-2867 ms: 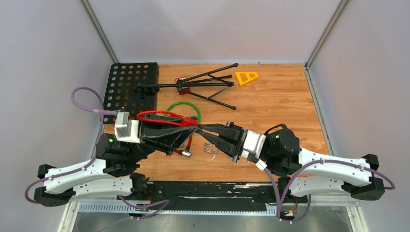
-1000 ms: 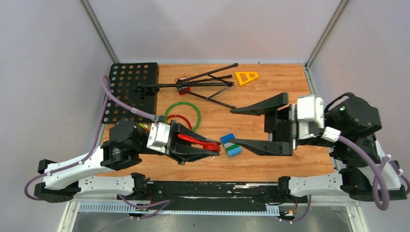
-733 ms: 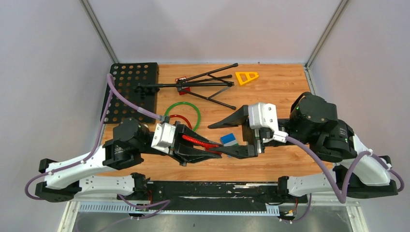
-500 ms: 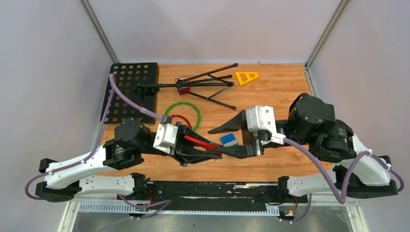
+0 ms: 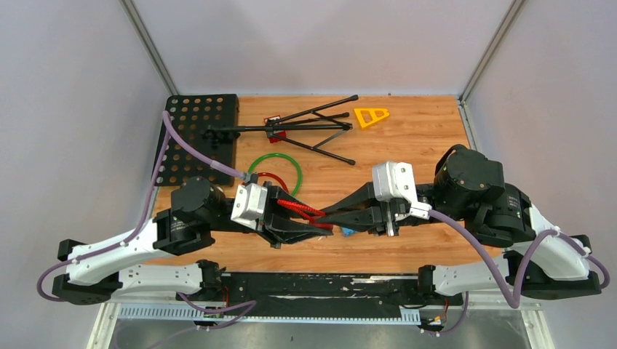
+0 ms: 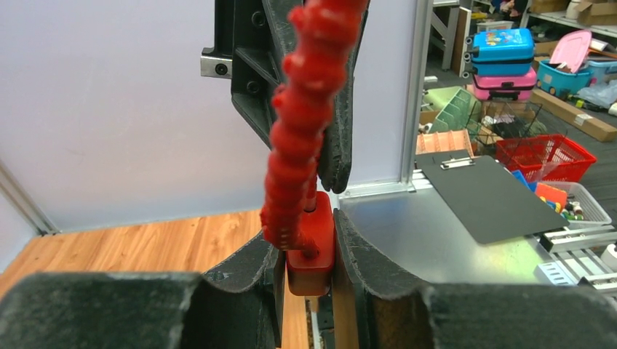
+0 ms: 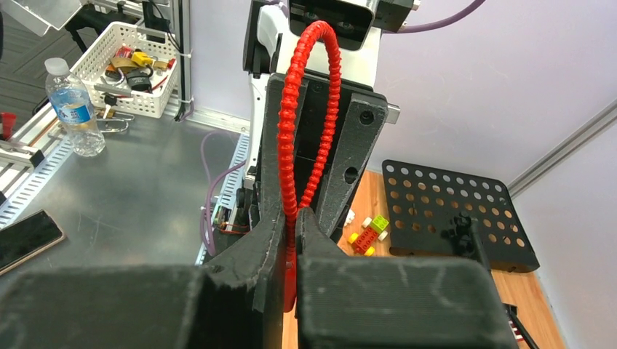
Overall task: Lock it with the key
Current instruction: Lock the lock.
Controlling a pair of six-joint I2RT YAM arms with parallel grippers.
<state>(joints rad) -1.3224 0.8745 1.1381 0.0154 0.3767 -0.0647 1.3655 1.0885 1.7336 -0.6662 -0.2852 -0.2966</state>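
Note:
The lock is a red cable lock with a ribbed red cable [image 5: 295,209] and a red block body [image 6: 311,256]. My left gripper [image 5: 309,224] is shut on that body [image 6: 309,234], and the cable loops up away from its fingers. My right gripper [image 5: 329,216] meets it tip to tip from the right. In the right wrist view its jaws [image 7: 292,218] are pressed together on the red cable [image 7: 289,145]. The key is hidden in all views.
A black perforated plate [image 5: 196,134] lies at the back left with a black folding stand [image 5: 291,131] beside it. A yellow triangle [image 5: 371,115] sits at the back, a green ring [image 5: 285,161] behind the left gripper, and a blue brick [image 5: 348,232] under the right fingers. Small bricks [image 7: 369,234] lie by the plate.
The right arm swung in from the right to the lock. Its jaws, wide open a second ago, have shut on the red cable. The left gripper moved down and sideways.

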